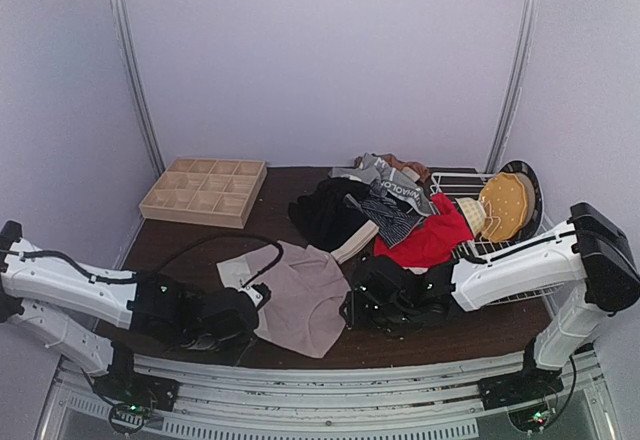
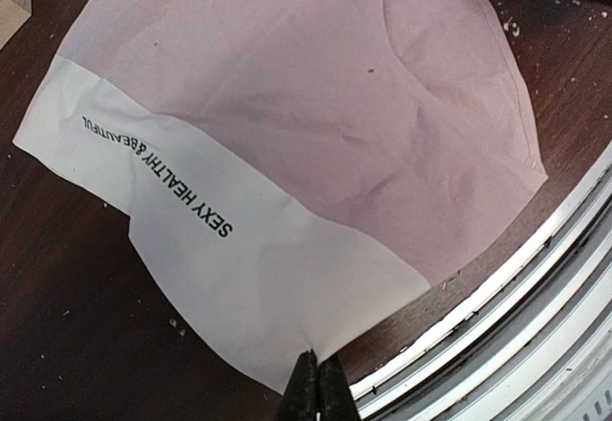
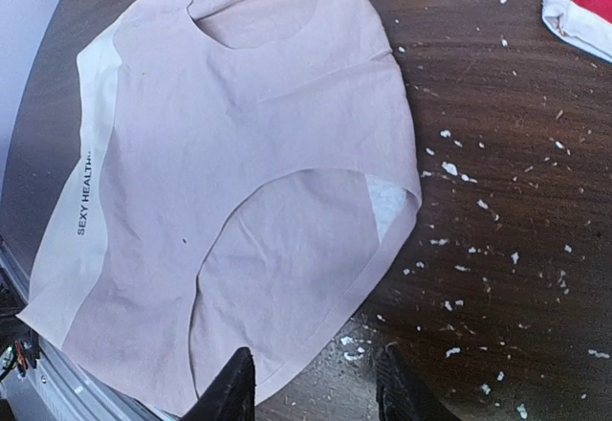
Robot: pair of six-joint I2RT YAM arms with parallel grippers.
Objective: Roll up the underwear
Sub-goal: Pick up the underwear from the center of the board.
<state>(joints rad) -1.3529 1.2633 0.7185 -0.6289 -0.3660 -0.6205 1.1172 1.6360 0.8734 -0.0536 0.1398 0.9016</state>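
Observation:
A pale pink-beige brief (image 1: 305,295) with a pale waistband lies flat on the dark table near the front edge. It fills the left wrist view (image 2: 316,124) and the right wrist view (image 3: 239,172). My left gripper (image 2: 318,383) is shut on the waistband's near edge. My right gripper (image 3: 316,387) is open, its fingers astride the brief's lower hem, just above the table. A red brief (image 1: 430,235) with a pale waistband, a black one (image 1: 325,210) and striped and grey ones (image 1: 392,210) lie piled at the back right.
A wooden grid tray (image 1: 205,190) stands at the back left. A wire rack (image 1: 500,235) with a round yellow object is at the right. White crumbs (image 3: 459,167) dot the table. A metal rail (image 2: 497,306) runs along the front edge.

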